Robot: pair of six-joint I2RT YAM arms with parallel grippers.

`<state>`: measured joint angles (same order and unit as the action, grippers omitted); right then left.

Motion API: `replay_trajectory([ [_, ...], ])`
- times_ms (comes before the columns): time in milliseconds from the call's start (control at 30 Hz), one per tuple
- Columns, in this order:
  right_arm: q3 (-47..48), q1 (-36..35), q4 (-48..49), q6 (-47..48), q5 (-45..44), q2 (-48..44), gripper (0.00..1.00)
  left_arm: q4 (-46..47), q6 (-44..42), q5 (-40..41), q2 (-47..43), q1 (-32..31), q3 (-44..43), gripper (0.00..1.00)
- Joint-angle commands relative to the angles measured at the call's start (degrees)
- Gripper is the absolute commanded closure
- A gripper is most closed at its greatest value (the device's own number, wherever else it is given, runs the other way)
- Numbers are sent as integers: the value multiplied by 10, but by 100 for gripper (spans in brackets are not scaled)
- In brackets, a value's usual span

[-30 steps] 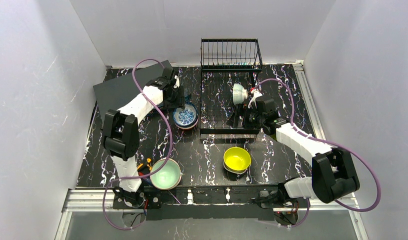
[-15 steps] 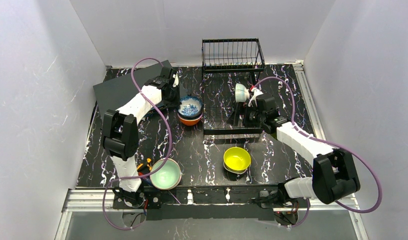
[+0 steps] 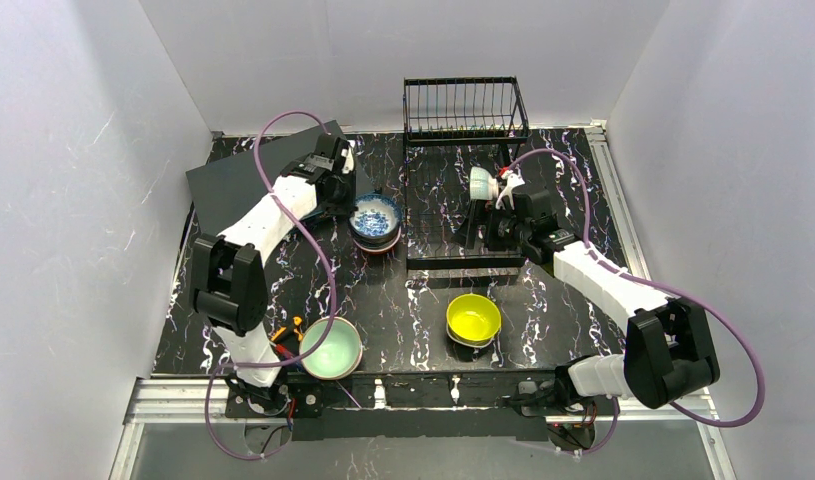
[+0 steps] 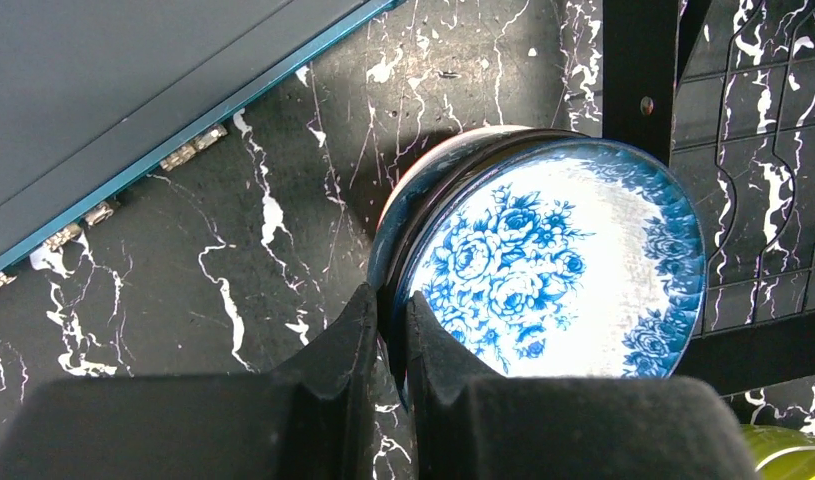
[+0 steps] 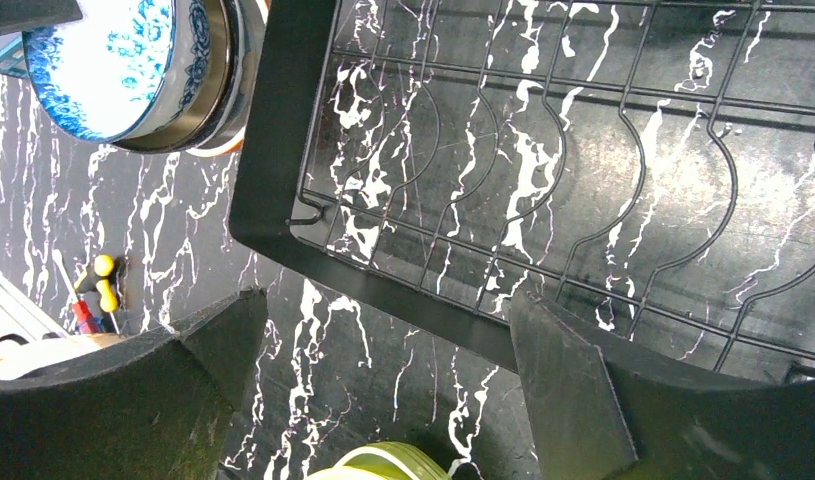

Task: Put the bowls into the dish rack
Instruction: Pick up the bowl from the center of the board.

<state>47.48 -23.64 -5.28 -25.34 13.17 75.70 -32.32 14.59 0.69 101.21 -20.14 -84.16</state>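
Note:
My left gripper is shut on the near rim of the blue-and-white patterned bowl, which sits nested on other bowls just left of the dish rack's frame. In the top view this stack shows an orange bowl underneath. A white bowl stands on edge in the black dish rack. My right gripper is wide open and empty over the rack's front edge. A yellow bowl and a mint-green bowl sit near the front.
A dark grey flat box lies at the back left, close behind my left gripper. The rack's tall wire basket stands at the back. Small red and yellow tools lie by the mint-green bowl. White walls enclose the table.
My left gripper has closed on the patterned bowl and risen slightly. The white bowl has stayed in its place in the rack.

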Motion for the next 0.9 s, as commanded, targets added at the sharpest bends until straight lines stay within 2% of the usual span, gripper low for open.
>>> replay_trajectory([
  [0, 34, 2, 6, -4, 16, -20, 1, 43, -6, -16, -88, 2, 10, 100],
  [300, 38, 2, 26, -22, 47, -15, 1, 93, -15, -75, -127, 1, 44, 100],
  [567, 7, -1, 142, -102, 152, 7, 1, 112, -27, -134, -132, 1, 50, 100],
  [733, 11, -35, 196, -138, 159, 36, 4, 111, -33, -133, -133, 1, 50, 100],
  [867, 49, -80, 215, -142, 152, 80, 8, 112, -35, -129, -134, 1, 52, 100],
])
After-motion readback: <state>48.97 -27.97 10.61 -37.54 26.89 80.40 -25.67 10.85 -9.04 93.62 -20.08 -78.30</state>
